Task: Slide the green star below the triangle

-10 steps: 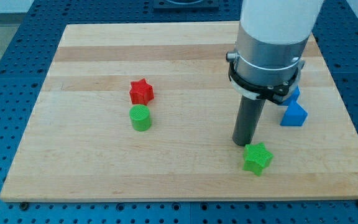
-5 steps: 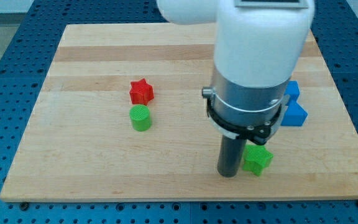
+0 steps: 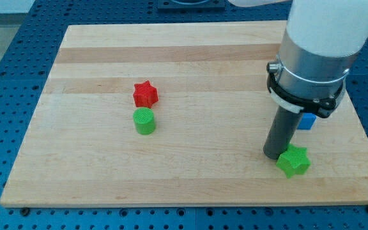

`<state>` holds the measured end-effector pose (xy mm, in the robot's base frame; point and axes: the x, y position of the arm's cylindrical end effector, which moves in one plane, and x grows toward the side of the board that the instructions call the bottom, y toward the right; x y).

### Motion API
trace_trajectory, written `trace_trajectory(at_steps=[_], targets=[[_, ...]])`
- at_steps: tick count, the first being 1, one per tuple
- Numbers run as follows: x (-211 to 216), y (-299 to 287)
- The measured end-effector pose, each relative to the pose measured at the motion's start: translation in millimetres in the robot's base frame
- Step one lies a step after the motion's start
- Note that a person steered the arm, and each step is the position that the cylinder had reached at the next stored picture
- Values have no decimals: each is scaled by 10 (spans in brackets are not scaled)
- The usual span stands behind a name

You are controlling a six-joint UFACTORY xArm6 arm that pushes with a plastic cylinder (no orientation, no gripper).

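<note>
The green star (image 3: 293, 161) lies near the bottom right of the wooden board (image 3: 107, 172). My tip (image 3: 273, 154) rests on the board just left of the star, touching or almost touching its upper left side. Of the blue triangle block (image 3: 307, 121) only a small corner shows above the star; the arm's body hides the rest.
A red star (image 3: 145, 94) and a green cylinder (image 3: 144, 121) sit close together left of the board's middle. The board's right edge runs a short way to the right of the green star, its bottom edge just below it.
My tip swung round to the star's left, then moved right. The green star slid right and now lies below the blue triangle. The arm now covers most of the blue blocks.
</note>
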<state>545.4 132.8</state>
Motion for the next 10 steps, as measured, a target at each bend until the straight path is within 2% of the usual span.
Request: trace_trajectory(at_steps=[1,3,4,5,6,8,10], targets=[[0,26],[10,-432],[524,-433],[732,-443],[716,-417],[286,26],[174,262]])
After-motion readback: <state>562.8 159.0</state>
